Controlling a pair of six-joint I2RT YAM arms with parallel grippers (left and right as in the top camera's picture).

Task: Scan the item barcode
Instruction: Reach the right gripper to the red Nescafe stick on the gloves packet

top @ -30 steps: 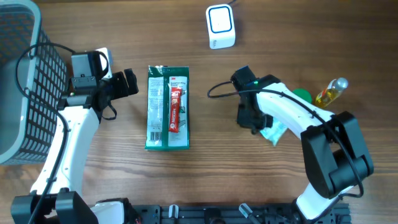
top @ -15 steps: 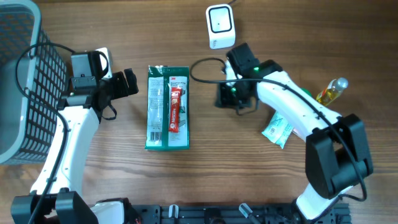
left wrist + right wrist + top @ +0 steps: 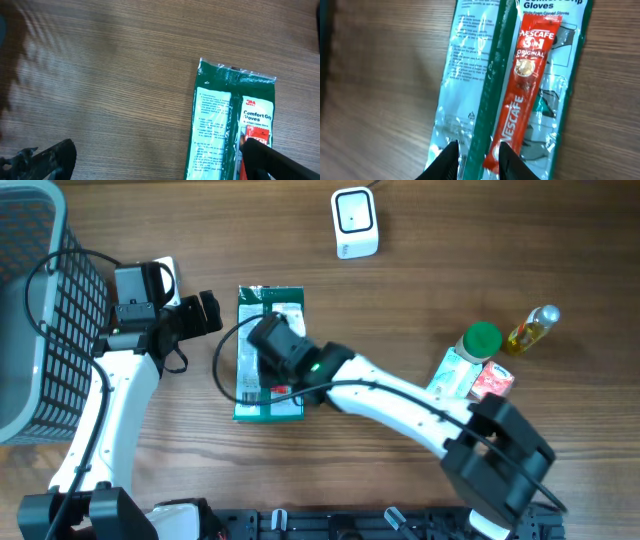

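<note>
Right wrist shows our right pincer narrowly apart, empty, above the coffee sachet. We should straddle its width squarely.

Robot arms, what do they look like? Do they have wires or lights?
Both are long white tubes with chunky black joints. The left arm has a black box near its wrist, and the left gripper is black with two fingers. The right arm has a small green light near its black wrist, and its fingertips look black. Thin black cables loop beside each arm.
</note>
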